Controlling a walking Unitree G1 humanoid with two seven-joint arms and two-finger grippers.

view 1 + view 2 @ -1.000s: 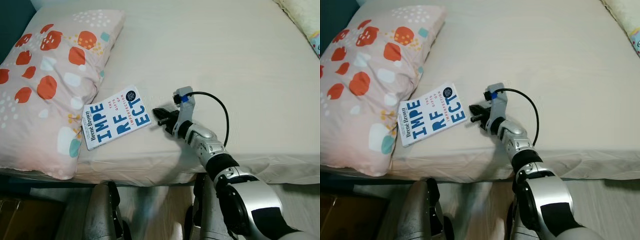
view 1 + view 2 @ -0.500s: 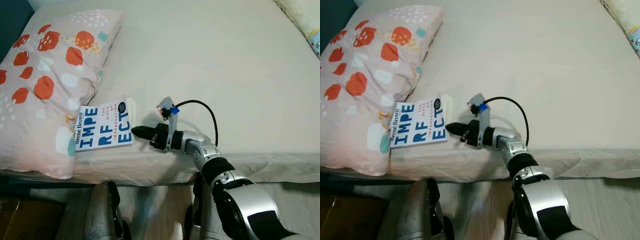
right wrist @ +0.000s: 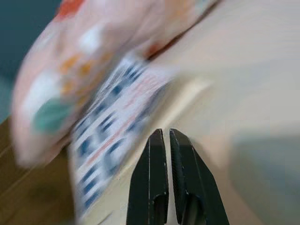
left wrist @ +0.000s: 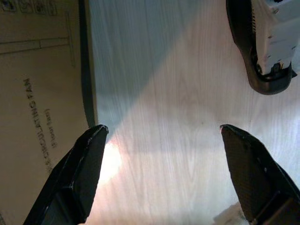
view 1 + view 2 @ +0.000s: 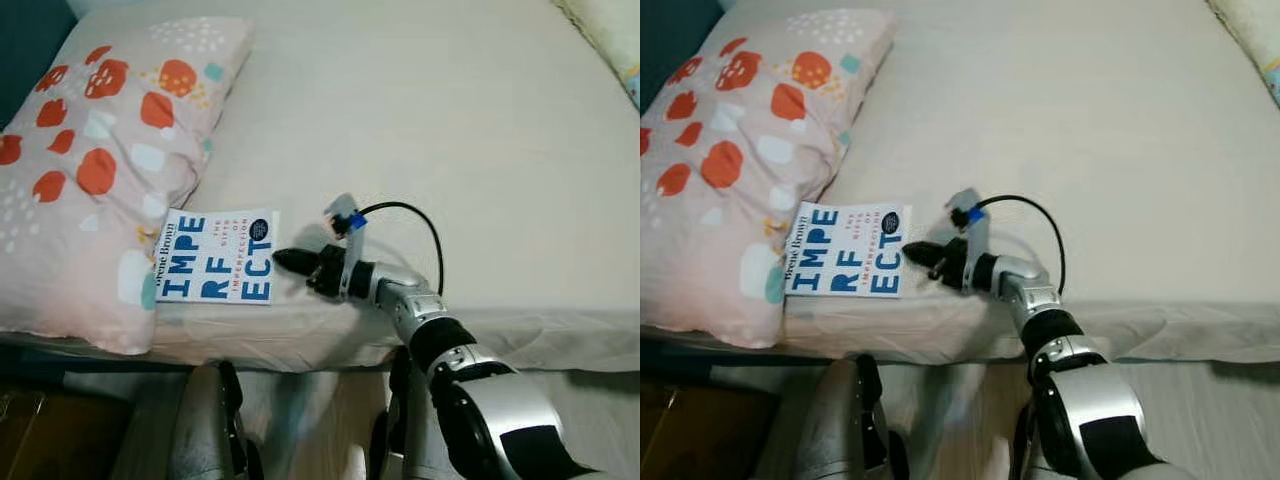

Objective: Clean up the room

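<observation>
The right tool (image 5: 285,262) lies low on the bed (image 5: 450,120), fingers pressed together on nothing, tips at the book (image 5: 217,270) edge. The book sits near the mattress edge against the pillow (image 5: 90,150); a further nudge could tip it floorward.

Matt cream cloth covers the bed (image 5: 420,110); the pillow (image 5: 90,150) is soft printed cloth. The book (image 5: 217,270) has a smooth paper cover. Glossy silver arm (image 5: 470,380), black plastic pincer (image 5: 292,263), pale wood floor (image 4: 178,117).
</observation>
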